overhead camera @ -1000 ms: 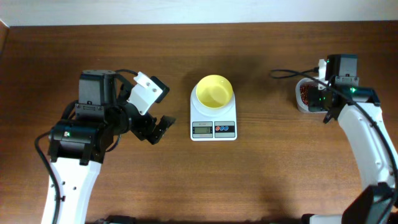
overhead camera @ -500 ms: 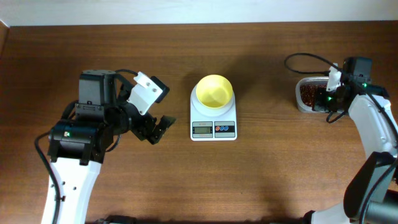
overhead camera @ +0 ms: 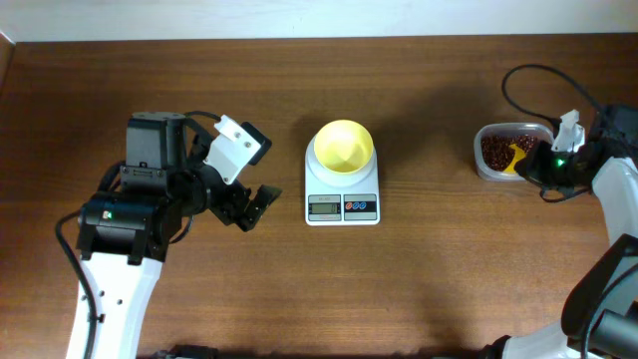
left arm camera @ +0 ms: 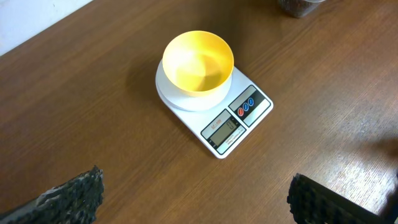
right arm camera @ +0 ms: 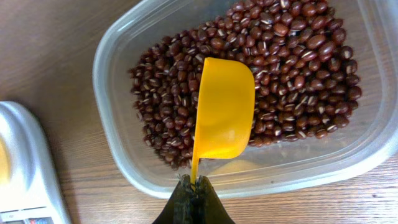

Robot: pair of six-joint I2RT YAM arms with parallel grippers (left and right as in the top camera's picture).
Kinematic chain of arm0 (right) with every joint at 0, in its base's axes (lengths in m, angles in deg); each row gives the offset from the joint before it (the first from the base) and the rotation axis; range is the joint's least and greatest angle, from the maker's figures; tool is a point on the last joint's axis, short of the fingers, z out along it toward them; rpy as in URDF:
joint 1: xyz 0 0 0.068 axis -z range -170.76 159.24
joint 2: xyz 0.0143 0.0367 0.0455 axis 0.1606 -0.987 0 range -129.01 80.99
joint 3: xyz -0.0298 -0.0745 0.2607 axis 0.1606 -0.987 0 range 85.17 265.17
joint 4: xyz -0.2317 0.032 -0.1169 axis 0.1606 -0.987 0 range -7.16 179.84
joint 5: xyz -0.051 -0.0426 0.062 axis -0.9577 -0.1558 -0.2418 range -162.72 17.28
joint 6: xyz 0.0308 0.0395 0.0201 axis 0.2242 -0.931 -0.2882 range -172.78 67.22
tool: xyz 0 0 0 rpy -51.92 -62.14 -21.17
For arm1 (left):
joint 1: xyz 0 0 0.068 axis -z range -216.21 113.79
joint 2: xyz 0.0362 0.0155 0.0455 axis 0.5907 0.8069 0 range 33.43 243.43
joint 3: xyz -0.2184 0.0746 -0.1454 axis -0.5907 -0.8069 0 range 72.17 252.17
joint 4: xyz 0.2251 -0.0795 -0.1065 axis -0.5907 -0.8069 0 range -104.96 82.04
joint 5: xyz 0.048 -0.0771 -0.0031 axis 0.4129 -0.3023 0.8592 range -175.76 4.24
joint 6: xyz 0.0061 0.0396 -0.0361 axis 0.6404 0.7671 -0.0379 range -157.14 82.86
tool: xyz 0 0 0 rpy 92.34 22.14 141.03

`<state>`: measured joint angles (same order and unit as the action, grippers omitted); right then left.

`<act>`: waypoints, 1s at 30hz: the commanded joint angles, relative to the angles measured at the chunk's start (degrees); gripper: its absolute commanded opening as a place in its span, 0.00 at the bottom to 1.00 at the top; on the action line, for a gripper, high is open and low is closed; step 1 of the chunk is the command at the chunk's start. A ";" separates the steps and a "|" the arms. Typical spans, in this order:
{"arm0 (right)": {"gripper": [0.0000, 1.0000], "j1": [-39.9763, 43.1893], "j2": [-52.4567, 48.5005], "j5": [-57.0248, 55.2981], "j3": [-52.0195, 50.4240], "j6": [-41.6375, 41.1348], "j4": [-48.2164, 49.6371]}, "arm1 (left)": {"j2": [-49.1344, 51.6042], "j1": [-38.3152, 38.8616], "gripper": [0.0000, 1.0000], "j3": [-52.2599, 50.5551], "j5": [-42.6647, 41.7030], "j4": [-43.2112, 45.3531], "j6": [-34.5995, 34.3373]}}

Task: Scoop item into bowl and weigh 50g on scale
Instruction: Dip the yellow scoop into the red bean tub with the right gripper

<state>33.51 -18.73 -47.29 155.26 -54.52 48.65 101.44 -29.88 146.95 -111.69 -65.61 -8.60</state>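
Note:
The yellow bowl (overhead camera: 344, 146) sits empty on the white scale (overhead camera: 342, 194) at the table's middle; both show in the left wrist view, the bowl (left arm camera: 198, 62) and the scale (left arm camera: 239, 118). The red-brown beans (right arm camera: 292, 74) fill a clear plastic tub (overhead camera: 510, 152) at the far right. My right gripper (right arm camera: 194, 186) is shut on the handle of a yellow scoop (right arm camera: 222, 109), held with its back up just over the beans. My left gripper (left arm camera: 196, 199) is open and empty, left of the scale.
The clear tub's rim (right arm camera: 112, 149) lies just in front of my right fingers. A black cable (overhead camera: 528, 75) loops behind the tub. The scale's corner (right arm camera: 25, 180) shows at the left of the right wrist view.
My right arm has swung to the right, uncovering the tub, and the scoop now sits over the beans. The left arm, bowl and scale have not moved.

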 commanded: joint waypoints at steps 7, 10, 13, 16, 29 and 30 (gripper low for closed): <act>0.04 0.55 -1.16 7.34 0.28 -0.46 -0.39 | -0.22 -0.22 0.99 1.03 0.26 0.09 0.94; 0.04 0.57 -1.18 7.34 0.22 -0.46 -0.39 | -0.22 -0.22 0.99 1.03 0.26 0.09 0.94; 0.04 0.57 -2.51 6.91 0.20 -0.46 -0.39 | -0.22 -0.22 0.99 1.03 0.26 0.09 0.94; 0.04 0.68 -4.37 6.91 0.20 -0.48 -1.07 | -0.22 -0.22 0.99 1.03 0.26 0.07 0.94; 0.04 9.16 -4.59 18.60 0.22 -0.46 -1.49 | -0.22 -0.22 0.99 1.03 0.24 0.09 0.94; 0.04 9.53 -4.59 18.62 0.22 -0.48 -1.49 | -0.22 -0.22 0.99 1.03 0.26 0.09 0.94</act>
<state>42.21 -22.80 -32.28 155.50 -54.92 47.17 101.44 -29.88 146.95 -111.69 -65.61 -8.58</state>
